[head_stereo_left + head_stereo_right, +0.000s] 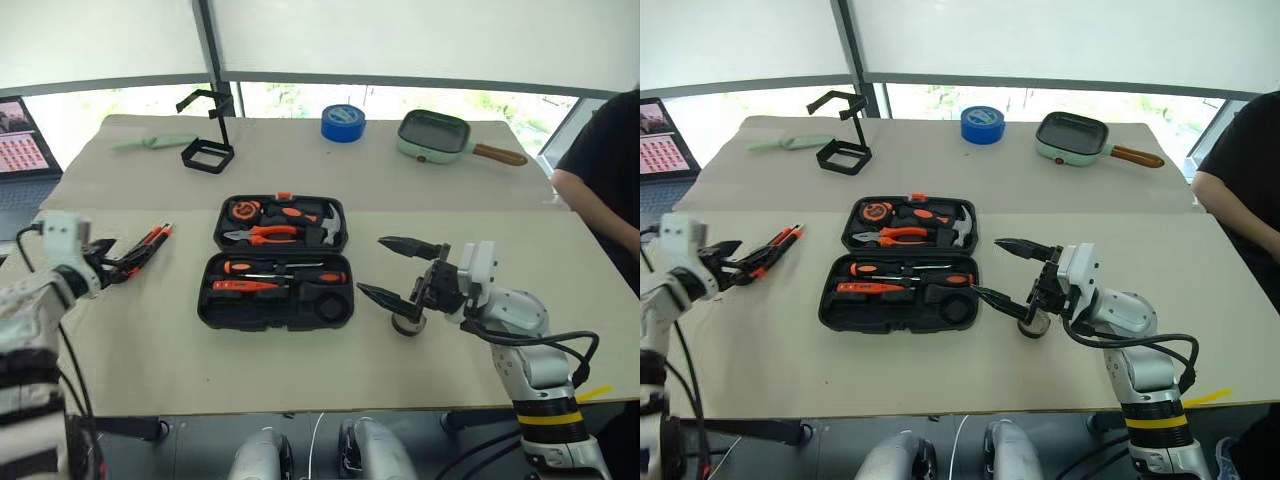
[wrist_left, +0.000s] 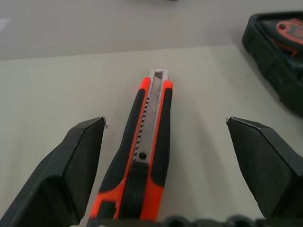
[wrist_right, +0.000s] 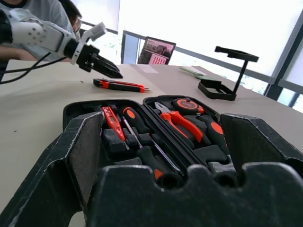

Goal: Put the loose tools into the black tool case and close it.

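Left gripper, jaws apart, straddled orange-and-black plastic utility knife at frame centre, apparently lined up to grasp it for black tool case.

Broad beige rectangular table under bright daylight. Behind table: long window band showing greenery, white wall panels above, dark vertical post between panels. Beside table's far left corner: open laptop screen.
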Tool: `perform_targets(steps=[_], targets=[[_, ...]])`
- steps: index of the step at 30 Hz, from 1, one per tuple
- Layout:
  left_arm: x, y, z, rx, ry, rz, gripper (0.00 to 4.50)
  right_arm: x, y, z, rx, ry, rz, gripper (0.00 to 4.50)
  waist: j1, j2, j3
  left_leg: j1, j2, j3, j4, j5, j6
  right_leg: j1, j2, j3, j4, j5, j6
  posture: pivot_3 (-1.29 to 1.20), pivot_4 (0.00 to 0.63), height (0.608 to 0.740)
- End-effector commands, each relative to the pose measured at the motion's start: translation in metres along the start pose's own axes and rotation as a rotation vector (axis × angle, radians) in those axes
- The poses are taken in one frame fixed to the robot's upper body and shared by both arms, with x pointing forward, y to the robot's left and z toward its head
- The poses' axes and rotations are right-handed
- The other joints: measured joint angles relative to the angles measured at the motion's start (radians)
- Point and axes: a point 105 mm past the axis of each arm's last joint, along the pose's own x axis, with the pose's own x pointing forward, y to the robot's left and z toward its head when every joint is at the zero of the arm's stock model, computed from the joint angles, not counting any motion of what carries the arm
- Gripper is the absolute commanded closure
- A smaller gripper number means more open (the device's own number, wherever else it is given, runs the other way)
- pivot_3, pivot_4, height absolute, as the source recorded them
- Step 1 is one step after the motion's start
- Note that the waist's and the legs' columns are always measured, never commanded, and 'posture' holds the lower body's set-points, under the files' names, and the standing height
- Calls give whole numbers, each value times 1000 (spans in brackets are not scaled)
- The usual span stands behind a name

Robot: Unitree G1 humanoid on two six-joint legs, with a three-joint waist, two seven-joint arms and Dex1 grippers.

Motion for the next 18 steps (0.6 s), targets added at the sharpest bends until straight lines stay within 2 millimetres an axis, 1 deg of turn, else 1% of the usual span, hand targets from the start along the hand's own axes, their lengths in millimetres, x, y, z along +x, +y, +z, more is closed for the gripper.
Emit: perform_targets(steps=[1,5,8,9,10,12,13,14,16,17,18], targets=[[7,10,0,49,65,47,93,-4,0,14,-49,-21,-15,0,-8,0,0,0,0,0,0,0,0,0,0,0,0,0,0,0,150,740],[12,13,-9,40,168,72,93,-9,5,16,-43,-13,-39,0,-7,0,0,0,0,1,-1,-1,0,-1,0,0,0,0,0,0,150,740],[12,6,-20,17,230,10,810,-11,7,16,-38,-11,-50,0,-7,0,0,0,-1,1,0,-1,0,-1,0,1,1,-1,2,0,150,740],[12,4,-24,16,248,-9,1286,-11,8,16,-36,-11,-52,0,-7,0,0,1,-1,1,0,-1,1,-1,-1,2,1,-3,5,0,150,740],[11,4,-27,15,261,-18,1617,-10,9,16,-34,-11,-51,0,-7,0,0,1,-1,1,0,-1,1,-1,-1,2,1,-5,8,0,150,740],[9,5,-26,-1,236,-18,2332,-10,10,16,-31,-10,-51,0,-6,0,0,1,-1,1,0,-1,1,0,-2,2,2,-5,8,0,150,740],[8,6,-18,-1,192,-24,2734,-9,10,16,-32,-9,-49,0,-5,0,0,1,-1,1,1,-1,1,0,-2,2,2,-5,8,0,150,740],[8,3,-5,20,117,-55,2887,-9,10,17,-33,-7,-49,0,-6,0,0,1,-1,1,1,-1,1,0,-2,2,2,-5,8,0,150,740],[6,-11,26,69,-60,-159,2890,-11,8,17,-38,-1,-49,0,-6,0,0,2,-1,1,1,-1,1,0,-4,3,3,-5,8,0,150,740],[1,-24,42,117,-153,-260,2890,-13,7,18,-40,3,-49,0,-6,-1,0,2,0,1,2,-1,1,0,-4,3,3,-5,8,0,150,740],[-4,-33,50,153,-208,-327,2890,-15,7,19,-42,6,-48,0,-5,-1,0,1,0,1,2,-1,1,-1,-4,3,3,-4,8,0,150,740]])
